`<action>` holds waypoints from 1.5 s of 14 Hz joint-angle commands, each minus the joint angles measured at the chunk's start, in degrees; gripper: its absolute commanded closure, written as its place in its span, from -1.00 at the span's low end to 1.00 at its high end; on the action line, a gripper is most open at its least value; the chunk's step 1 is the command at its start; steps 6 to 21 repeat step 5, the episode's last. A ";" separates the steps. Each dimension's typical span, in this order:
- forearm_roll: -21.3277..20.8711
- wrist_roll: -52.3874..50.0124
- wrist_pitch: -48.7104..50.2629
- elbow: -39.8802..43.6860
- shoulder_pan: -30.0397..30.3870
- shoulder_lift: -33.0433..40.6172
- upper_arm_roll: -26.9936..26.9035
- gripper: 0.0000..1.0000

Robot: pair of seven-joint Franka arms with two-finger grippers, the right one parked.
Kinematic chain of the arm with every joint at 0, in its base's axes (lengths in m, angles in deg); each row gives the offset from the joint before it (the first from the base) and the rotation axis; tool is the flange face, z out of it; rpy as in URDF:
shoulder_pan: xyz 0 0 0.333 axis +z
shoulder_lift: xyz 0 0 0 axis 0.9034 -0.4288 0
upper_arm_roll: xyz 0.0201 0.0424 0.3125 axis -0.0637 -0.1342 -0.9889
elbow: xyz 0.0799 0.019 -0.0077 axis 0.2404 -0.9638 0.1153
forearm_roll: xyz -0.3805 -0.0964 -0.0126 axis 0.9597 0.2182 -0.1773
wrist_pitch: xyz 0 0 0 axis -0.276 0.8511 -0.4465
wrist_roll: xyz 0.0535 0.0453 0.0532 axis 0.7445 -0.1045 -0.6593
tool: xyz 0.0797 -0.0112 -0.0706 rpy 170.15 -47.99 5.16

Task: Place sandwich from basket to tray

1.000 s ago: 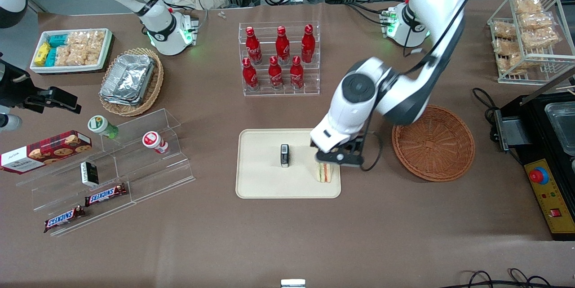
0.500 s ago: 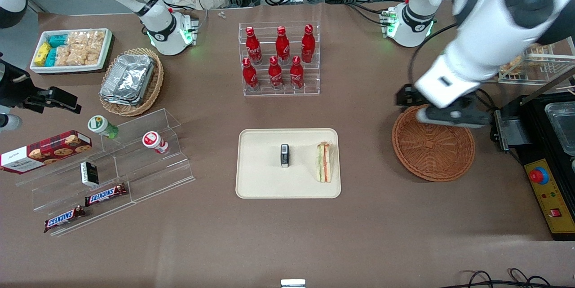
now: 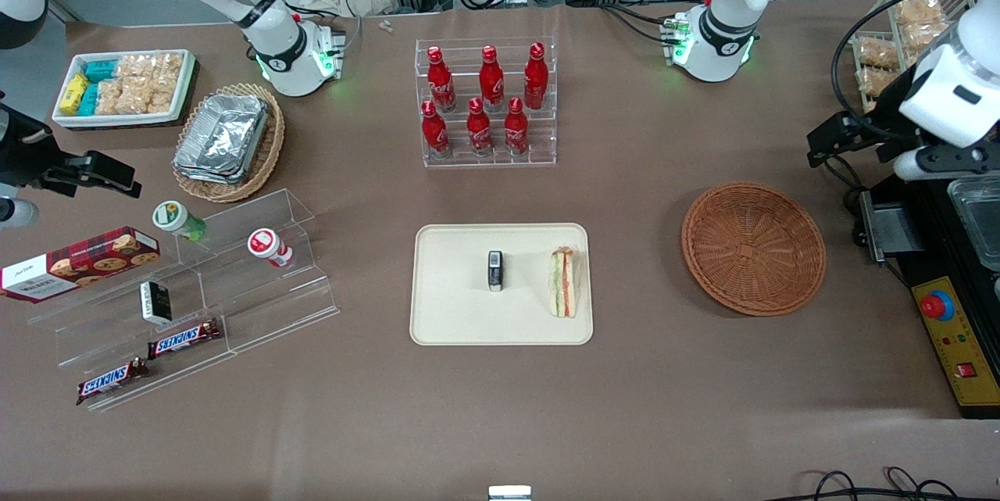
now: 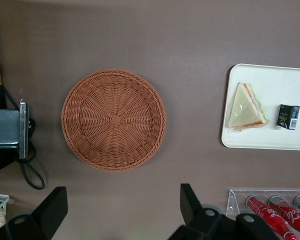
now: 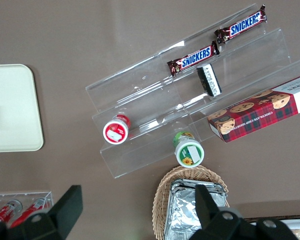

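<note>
The small triangular wedge sandwich [image 3: 564, 282] of white bread with orange-red and green filling lies on the flat cream-beige rectangular tray [image 3: 453, 313], close to the tray edge that faces the round reddish-brown woven wicker basket [image 3: 754, 248]; beside it on the same tray, toward the parked arm's end, stands a small dark packet [image 3: 494, 270], apart from the sandwich. The basket holds nothing and sits on the brown counter [image 3: 500, 407] toward the working arm's end, well apart from the tray. The left arm's pincer [image 4: 117, 212] hangs high above the counter at the working arm's end of it — farther from the front camera than the basket and near the black machine with a red button [image 3: 949, 313] and the white wire rack of snack bags [image 3: 914, 55]; its two dark fingers [image 4: 50, 210] are spread wide and grip nothing, and the wrist view looks straight down on the basket between them. A clear acrylic rack of red cola bottles [image 3: 484, 102] stands farther from the front camera than the tray — roughly in line with it.
</note>
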 commanded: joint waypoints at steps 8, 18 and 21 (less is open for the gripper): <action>-1.96 -0.04 0.42 0.03 -2.94 0.29 -0.41 -1.00; -1.96 -0.04 0.42 0.03 -2.94 0.29 -0.41 -1.00; -1.96 -0.04 0.42 0.03 -2.94 0.29 -0.41 -1.00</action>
